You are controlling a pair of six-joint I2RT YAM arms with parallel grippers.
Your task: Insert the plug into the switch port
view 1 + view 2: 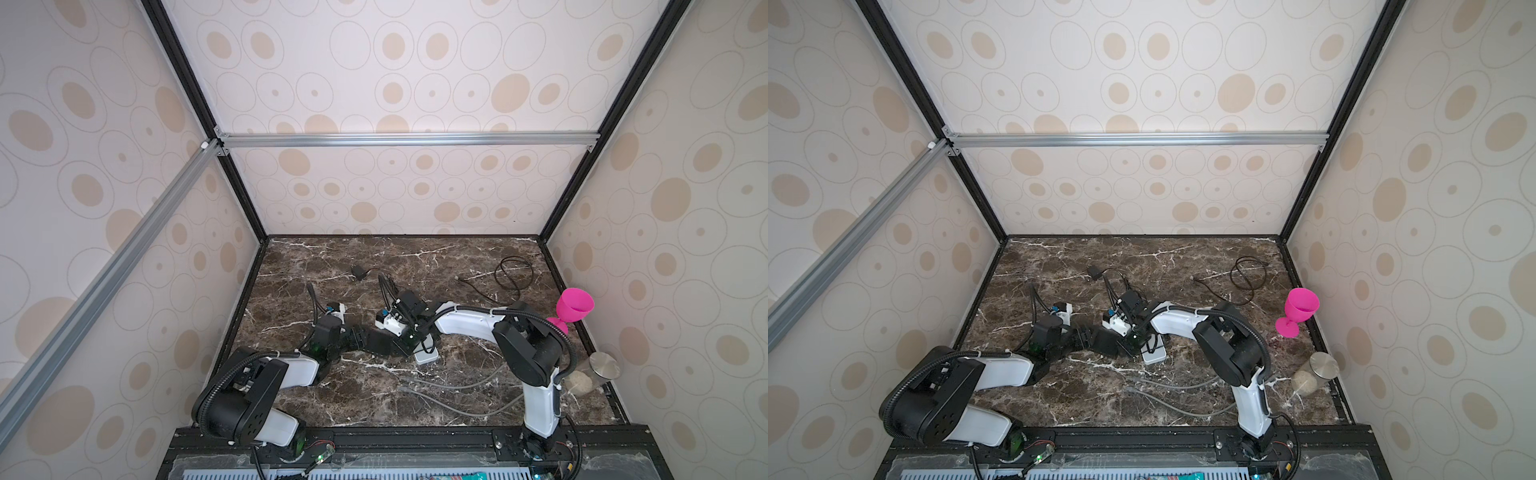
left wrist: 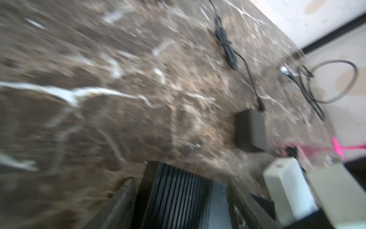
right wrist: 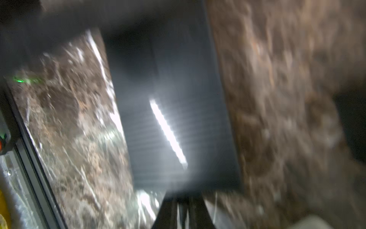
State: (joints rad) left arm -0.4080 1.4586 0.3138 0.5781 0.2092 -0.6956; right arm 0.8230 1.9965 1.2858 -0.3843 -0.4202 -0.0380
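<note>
Left tool (image 1: pixel 397 347) wide-jawed beside right tool (image 1: pixel 412 337)

Top views evenly bright, sharp; both wrist views blur-smeared; white glare streak (image 3: pixel 168 132) in the right.

From my station, the brown marble bench (image 1: pixel 374 390), veined white, spreads under the left claw (image 2: pixel 213 186). Well beyond the claw stands the back wall (image 1: pixel 395 191), papered cream with tan ovals inside thin rings; matching side walls (image 1: pixel 104 216) close in on either flank. Black corner posts (image 1: pixel 240 187) rise up, and a silver rail (image 1: pixel 407 139) crosses high above the claw. Light is soft, even
</note>
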